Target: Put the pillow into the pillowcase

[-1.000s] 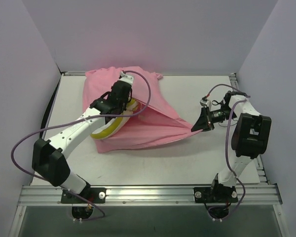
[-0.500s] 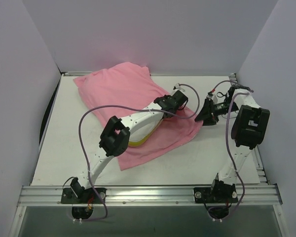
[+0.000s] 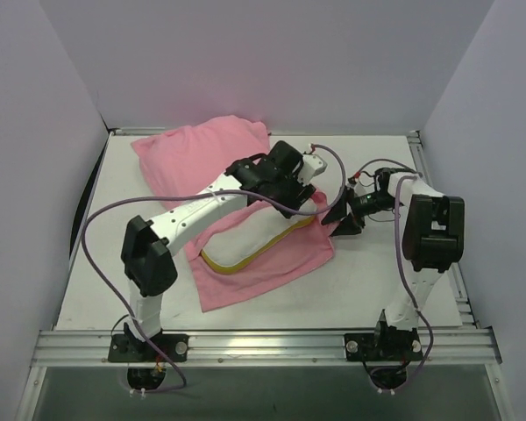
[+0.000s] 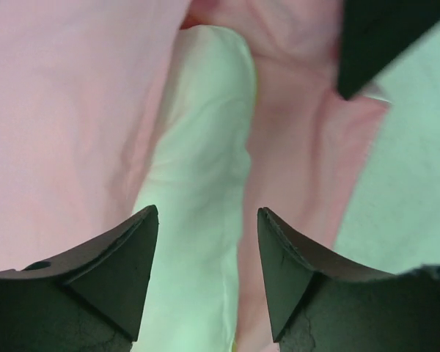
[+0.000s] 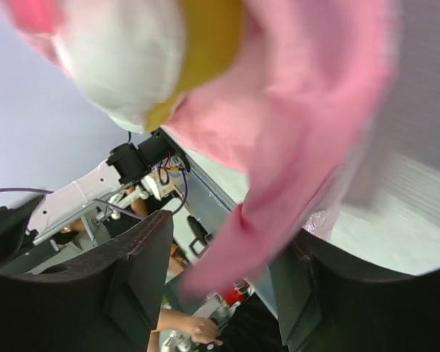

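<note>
Nearest, the pillow (image 3: 245, 239) lies on the bench (image 3: 377, 289), its yellow-trimmed edge outside the mouth of the pink pillowcase (image 3: 263, 276). Over it the left end effector (image 4: 207, 216) hangs with jaws apart, holding nothing. The right end effector (image 5: 231, 235) is spread too, with a loose fold of cloth between its fingers. The next move is probably to regrip the mouth's upper layer and draw it over the trim. Farther back, the case looks filled.

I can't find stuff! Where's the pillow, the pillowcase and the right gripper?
pillow (image 3: 250, 232): top view, its white face.
pillowcase (image 3: 202, 149): top view, far pink part.
right gripper (image 3: 342, 220): top view, between its fingertips.
</note>
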Controlling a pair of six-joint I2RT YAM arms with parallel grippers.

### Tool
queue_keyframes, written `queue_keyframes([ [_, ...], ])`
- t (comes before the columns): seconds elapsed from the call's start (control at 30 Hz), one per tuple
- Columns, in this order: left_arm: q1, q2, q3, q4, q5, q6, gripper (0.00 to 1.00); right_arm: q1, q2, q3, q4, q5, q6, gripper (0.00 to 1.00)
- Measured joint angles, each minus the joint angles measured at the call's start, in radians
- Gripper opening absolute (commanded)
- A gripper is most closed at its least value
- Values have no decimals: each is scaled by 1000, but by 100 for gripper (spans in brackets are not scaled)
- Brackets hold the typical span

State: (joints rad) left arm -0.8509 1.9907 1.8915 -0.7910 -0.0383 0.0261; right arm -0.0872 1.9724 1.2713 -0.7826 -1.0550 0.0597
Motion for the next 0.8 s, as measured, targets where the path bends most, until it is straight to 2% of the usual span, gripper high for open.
queue_keyframes([
  [0.17,37,-122,2,-55,159,74,65,89,-63,7,79,-34,65,43],
  [0.23,98,-133,0,-87,202,109,64,124,-61,8,91,-36,76,47],
  [0.3,173,-132,-23,-106,210,151,62,162,-57,8,99,-33,84,57],
  [0.43,290,-117,-104,-151,191,254,62,251,-21,26,128,-13,116,59],
  [0.53,305,-90,-134,-179,190,324,63,308,40,57,183,2,171,57],
  [0.63,288,-62,-139,-194,201,376,63,337,103,79,254,27,238,48],
  [0.67,283,-55,-139,-195,204,388,63,338,116,79,276,34,261,41],
  [0.73,277,-40,-139,-194,215,408,62,337,135,80,313,46,303,37],
  [0.77,277,-31,-139,-194,222,417,60,337,141,80,330,50,319,35],
  [0.8,277,-23,-139,-194,229,426,54,336,145,80,348,53,335,32],
])
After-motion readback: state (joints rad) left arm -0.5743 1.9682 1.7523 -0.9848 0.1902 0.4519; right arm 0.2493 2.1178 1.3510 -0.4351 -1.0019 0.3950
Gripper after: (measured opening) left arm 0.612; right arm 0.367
